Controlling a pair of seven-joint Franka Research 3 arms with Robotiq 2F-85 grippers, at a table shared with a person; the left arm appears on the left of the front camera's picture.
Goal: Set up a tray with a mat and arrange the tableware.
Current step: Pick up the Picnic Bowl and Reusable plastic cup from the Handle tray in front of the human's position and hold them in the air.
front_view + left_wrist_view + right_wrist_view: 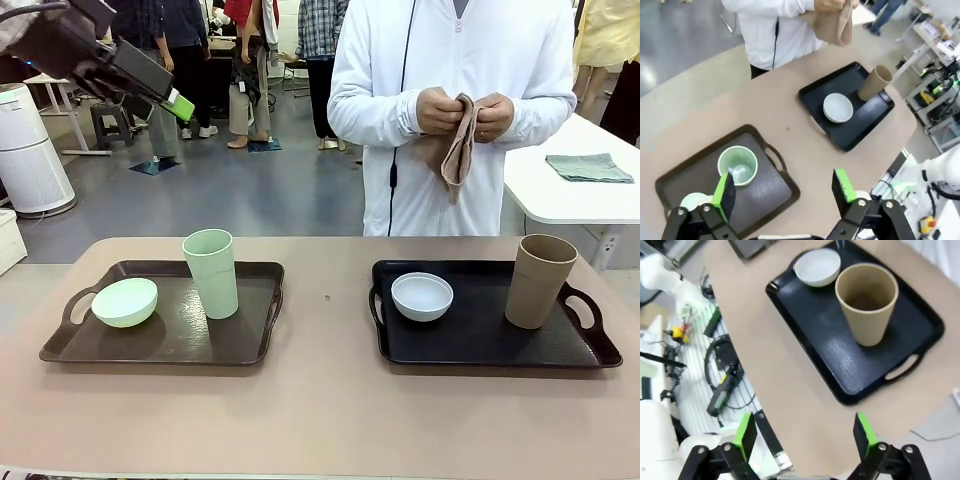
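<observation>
The left gripper (784, 189) hangs high above the left end of the beige, round-cornered table (320, 420). Its jaws are spread wide and nothing lies between the green pads. The right gripper (804, 432) is parted in the same way and empty, poised over the table's edge on the near side of the black tray.

Two handled trays sit side by side on the table, well apart. The dark brown rectangular plastic tray (170, 342) is on the robot's left. It holds a small round mint green bowl (125, 302) at its left end, upright with the opening up. A tall tapered mint green cup (211, 272) stands upright near the tray's middle, close beside the bowl but not touching it.

The black rectangular plastic tray (480, 342) is on the robot's right. It holds a small round pale blue-grey bowl (421, 296) in its left half. A tall tapered matte brown cup (539, 281) stands upright towards its right end, apart from the bowl. In the wrist views, both cups and the pale bowl look empty. Neither tray has a mat on it.

At the far side of the table stands a person in a white zipped jacket. One hand (440, 110) and the other hand (493, 117) are raised to chest height and together grip a soft tan-brown cloth (458, 150), which hangs down bunched between them. A folded grey-green cloth (590, 167) lies on a white side table (570, 205) at the far right.
</observation>
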